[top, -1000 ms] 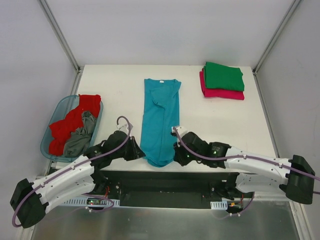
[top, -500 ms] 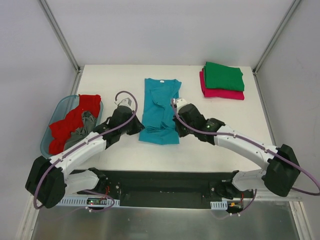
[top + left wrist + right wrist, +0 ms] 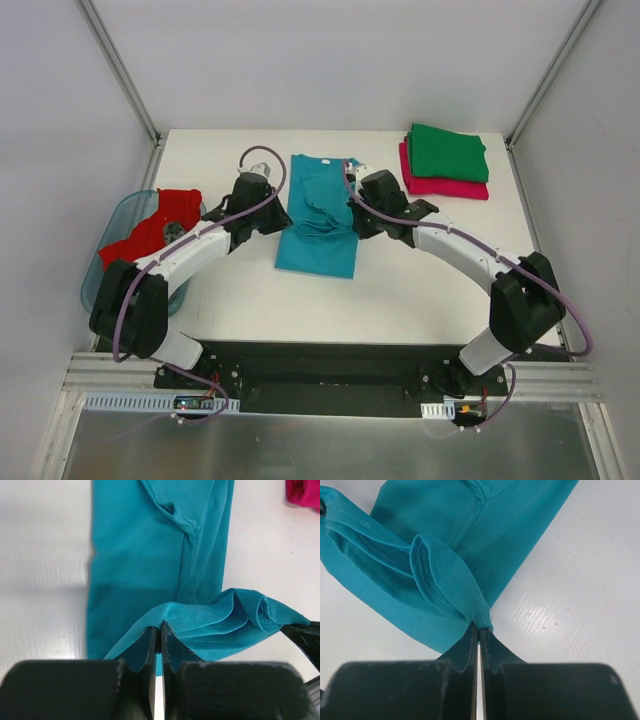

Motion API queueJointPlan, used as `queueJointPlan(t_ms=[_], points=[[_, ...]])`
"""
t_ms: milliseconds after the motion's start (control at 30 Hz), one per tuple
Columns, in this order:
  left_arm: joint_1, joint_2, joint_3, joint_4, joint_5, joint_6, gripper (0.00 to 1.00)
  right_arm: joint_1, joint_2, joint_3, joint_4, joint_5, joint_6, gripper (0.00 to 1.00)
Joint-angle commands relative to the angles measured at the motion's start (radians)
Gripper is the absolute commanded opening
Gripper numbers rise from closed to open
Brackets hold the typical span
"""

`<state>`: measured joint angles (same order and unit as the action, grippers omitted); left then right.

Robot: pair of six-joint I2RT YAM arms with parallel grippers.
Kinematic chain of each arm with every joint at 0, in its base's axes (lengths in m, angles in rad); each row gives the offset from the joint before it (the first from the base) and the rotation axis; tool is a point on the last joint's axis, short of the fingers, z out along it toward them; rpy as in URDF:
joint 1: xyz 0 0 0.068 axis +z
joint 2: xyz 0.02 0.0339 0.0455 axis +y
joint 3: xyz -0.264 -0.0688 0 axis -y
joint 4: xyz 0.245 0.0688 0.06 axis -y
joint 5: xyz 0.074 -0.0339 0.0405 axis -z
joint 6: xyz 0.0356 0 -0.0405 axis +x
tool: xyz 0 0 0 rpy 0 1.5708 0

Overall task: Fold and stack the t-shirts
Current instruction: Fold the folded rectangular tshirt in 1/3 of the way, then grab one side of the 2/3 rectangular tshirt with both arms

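Nearest to us, both arms rise from their bases on our side of the teal t-shirt (image 3: 316, 243) and reach away over the table (image 3: 430, 275). The left arm (image 3: 185, 252) bows out to the shirt's left and the right arm (image 3: 468, 254) to its right, and each turns inward at the wrist, so the two grippers face one another across the cloth. The left gripper (image 3: 159, 631) sits at the shirt's left edge, its jaws pressed almost together on a pinch of teal hem. The right gripper (image 3: 479, 629) mirrors it at the shirt's right edge, jaws clamped on a thin fold of the same hem. Between them we see the lifted hem sagging in soft pleats above the rest of the shirt, which lies flat, long and narrow on the table. Left of the shirt, past the left arm, a translucent blue basket (image 3: 92, 282) holds a red t-shirt (image 3: 158, 218) and a scrap of a grey t-shirt (image 3: 172, 233). Farther off, beyond the shirt's right side, the green t-shirt (image 3: 447, 152) lies folded on top of the pink-red t-shirt (image 3: 442, 187).
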<state>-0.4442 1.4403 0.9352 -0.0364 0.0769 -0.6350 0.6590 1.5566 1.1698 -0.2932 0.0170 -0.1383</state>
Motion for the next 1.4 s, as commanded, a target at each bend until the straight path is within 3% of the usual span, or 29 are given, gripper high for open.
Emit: queueJointPlan(t_ms=[0,333,533,667,733,767,867,1033,1233,1367], points=[[0.038,0.071,0.077,0.023,0.061,0.055,0.00,-0.036,0.062,0.090,0.028,-0.077,-0.040,0.01],[0.096,0.238,0.178,0.021,0.127,0.075,0.00,-0.078,0.218,0.160,0.057,-0.046,-0.070,0.01],[0.108,0.324,0.211,0.021,0.190,0.064,0.07,-0.082,0.301,0.183,0.089,0.034,-0.061,0.04],[0.117,0.333,0.218,0.021,0.152,0.057,0.27,-0.104,0.359,0.218,0.115,0.015,-0.061,0.09],[0.117,0.313,0.217,0.018,0.120,0.063,0.47,-0.110,0.373,0.244,0.100,0.011,-0.061,0.29],[0.117,0.295,0.214,0.015,0.100,0.061,0.57,-0.111,0.370,0.251,0.092,0.011,-0.061,0.32],[0.117,0.208,0.177,0.013,0.080,0.067,0.99,-0.111,0.324,0.243,0.066,0.015,-0.060,0.64],[0.117,0.019,0.022,0.016,0.049,0.035,0.99,-0.102,0.188,0.139,0.060,-0.003,-0.034,0.98],[0.116,-0.156,-0.182,0.023,0.089,0.000,0.99,-0.012,0.008,-0.099,0.114,-0.097,-0.061,0.96],[0.116,-0.176,-0.256,0.023,0.126,-0.025,0.99,0.108,0.005,-0.151,0.063,0.058,-0.097,0.96]])
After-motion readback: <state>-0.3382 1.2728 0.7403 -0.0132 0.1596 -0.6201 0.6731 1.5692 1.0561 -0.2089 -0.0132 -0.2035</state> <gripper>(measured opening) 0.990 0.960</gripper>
